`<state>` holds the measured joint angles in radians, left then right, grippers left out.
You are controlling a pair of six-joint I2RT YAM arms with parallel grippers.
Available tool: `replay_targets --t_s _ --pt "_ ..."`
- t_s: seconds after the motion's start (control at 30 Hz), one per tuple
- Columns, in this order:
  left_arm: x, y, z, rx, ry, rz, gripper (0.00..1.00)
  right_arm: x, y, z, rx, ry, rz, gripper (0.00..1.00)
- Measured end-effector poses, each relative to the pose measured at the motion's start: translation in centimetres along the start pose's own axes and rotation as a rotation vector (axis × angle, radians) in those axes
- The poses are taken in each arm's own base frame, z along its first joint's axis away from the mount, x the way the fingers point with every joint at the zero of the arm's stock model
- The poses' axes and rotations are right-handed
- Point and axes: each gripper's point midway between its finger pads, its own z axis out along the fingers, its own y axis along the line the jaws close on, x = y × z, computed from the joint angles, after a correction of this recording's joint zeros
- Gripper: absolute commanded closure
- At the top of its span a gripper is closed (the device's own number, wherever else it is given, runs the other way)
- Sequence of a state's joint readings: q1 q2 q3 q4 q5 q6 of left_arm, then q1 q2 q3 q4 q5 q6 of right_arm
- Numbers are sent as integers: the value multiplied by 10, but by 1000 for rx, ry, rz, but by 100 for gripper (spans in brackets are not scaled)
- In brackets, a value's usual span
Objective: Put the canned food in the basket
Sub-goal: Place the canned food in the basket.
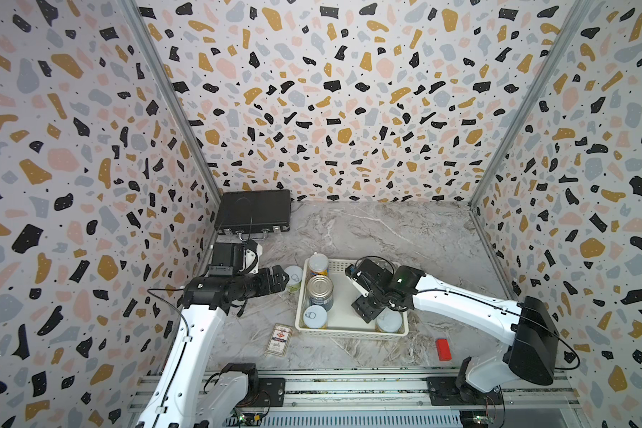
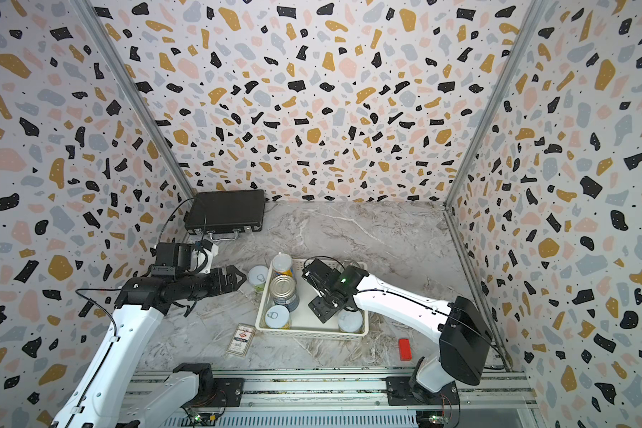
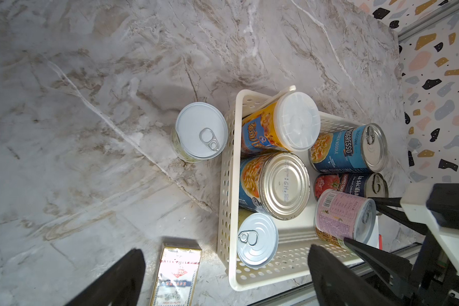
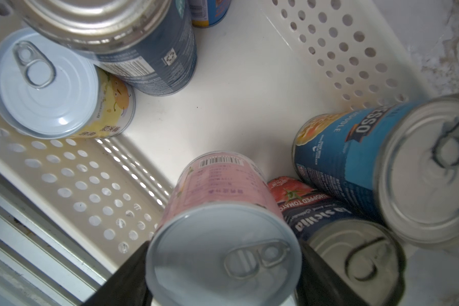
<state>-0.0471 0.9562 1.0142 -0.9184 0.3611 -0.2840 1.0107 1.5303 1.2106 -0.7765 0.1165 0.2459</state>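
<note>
In both top views we find the white perforated basket (image 1: 349,331) in the lower middle of the frame, on the marble tabletop (image 1: 386,229). Along its left wall we count three upright cans: a yellow-labelled can (image 1: 318,264) with a clear plastic lid at the top, a blue tin (image 1: 320,288) with a bare metal top in the middle, and a pale-topped yellow can (image 1: 315,317) at the bottom. On the basket's right side the left wrist view gives us a blue soup tin (image 3: 347,148) and, right beside it, a tomato tin (image 3: 355,184). The right pincer (image 4: 221,265) is clamped on a pink-labelled can (image 4: 217,182) in the basket's lower right corner (whether its base rests on the bottom we cannot tell). One pale-topped can (image 1: 293,277) stands outside, just left of the basket. The left pincer (image 1: 280,277) hovers beside it, fingers spread wide and holding nothing. The black briefcase (image 1: 253,211), at the upper left of the tabletop, is closed.
</note>
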Motion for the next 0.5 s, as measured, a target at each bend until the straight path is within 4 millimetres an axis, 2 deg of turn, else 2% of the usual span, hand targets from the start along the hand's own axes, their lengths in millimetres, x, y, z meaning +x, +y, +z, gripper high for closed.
replay_targets --t_s 0.3,0.5 --pt "0 0 0 0 0 0 0 19 6 19 12 65 -11 64" --pt "0 0 0 0 0 0 0 22 8 25 6 65 -5 64"
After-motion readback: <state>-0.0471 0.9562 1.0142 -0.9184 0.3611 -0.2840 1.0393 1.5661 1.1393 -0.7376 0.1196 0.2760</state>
